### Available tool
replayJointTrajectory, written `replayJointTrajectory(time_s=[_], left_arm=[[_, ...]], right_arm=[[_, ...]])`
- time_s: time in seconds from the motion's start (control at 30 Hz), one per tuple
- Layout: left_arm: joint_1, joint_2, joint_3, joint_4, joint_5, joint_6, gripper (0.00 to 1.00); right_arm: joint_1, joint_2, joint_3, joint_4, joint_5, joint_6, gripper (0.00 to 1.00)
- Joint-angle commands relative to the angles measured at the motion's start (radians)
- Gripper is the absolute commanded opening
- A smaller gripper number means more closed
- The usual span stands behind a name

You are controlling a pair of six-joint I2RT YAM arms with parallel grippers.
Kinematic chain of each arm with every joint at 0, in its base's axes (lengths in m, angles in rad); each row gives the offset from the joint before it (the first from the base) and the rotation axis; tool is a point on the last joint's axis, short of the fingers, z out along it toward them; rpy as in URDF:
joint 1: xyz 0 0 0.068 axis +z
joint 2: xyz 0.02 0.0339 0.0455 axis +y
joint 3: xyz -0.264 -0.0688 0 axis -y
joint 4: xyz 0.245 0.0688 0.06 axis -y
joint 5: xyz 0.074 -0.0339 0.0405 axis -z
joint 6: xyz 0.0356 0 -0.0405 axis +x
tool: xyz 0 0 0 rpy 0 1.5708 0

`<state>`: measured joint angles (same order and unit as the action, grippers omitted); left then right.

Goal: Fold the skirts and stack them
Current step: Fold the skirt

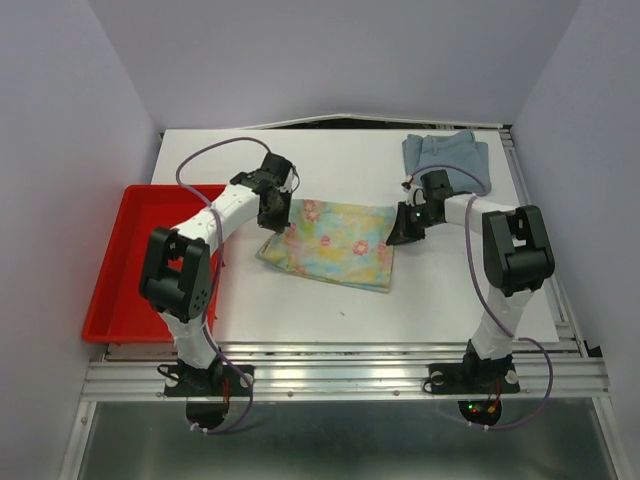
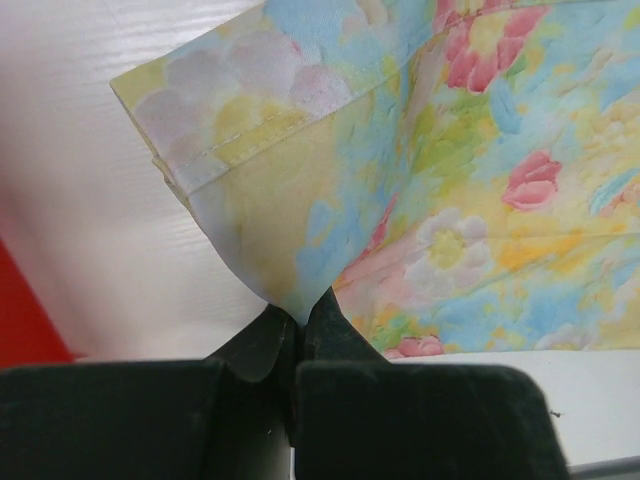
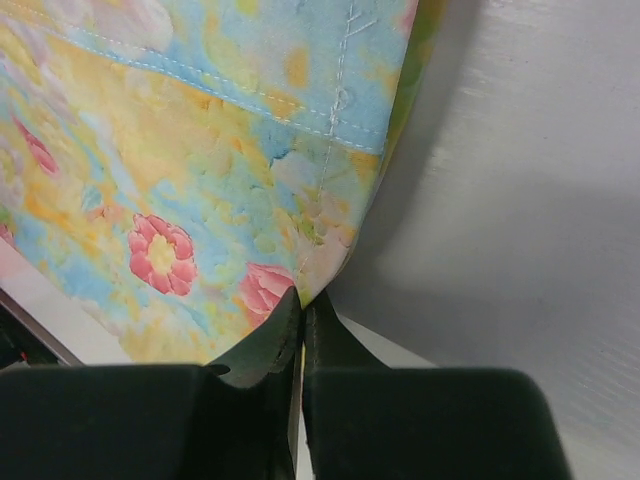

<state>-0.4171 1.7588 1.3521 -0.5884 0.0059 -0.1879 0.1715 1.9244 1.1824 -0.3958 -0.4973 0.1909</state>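
We find the floral skirt spread across the middle of the worktop, between the two arms. Its pastel yellow, pink and blue print faces up, and its near edge lies on the white surface.

Our left end effector is closed tight on the skirt's left edge. In the left wrist view the two dark fingers meet with only a thin fold of cloth between them. The hemmed corner fans out beyond the tips, and its stitching line is plainly visible.

Our right end effector is likewise clamped on the right edge. In the right wrist view the fingers are pressed together on the printed cloth, just below a stitched seam, with bare worktop to one side. So the left and right edges of this skirt are pinched, one in each end effector. We cannot tell from the top view how far those edges sit above the surface.

The denim skirt lies at the far right of the worktop as a compact light blue bundle. It sits behind the right wrist and apart from the floral one, and neither end effector touches it.

A red tray sits along the left edge of the worktop, and the left arm passes over its right side.
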Motion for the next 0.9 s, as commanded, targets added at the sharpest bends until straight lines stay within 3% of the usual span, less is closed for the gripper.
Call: replayJointTrajectory(time_s=[0.0, 0.43, 0.87], left_arm=[[-0.055, 0.016, 0.096, -0.051, -0.066, -0.03, 0.0], [-0.207, 0.185, 0.288, -0.06, -0.05, -0.102, 0.0], [-0.345, 0.425, 0.603, -0.142, -0.118, -0.117, 0.0]], right_arm=[[0.008, 0.027, -0.04, -0.003, -0.007, 0.012, 0.01], [0.008, -0.005, -0.07, 0.028, -0.043, 0.076, 0.01], [0.008, -0.007, -0.089, 0.075, -0.063, 0.114, 0.01]])
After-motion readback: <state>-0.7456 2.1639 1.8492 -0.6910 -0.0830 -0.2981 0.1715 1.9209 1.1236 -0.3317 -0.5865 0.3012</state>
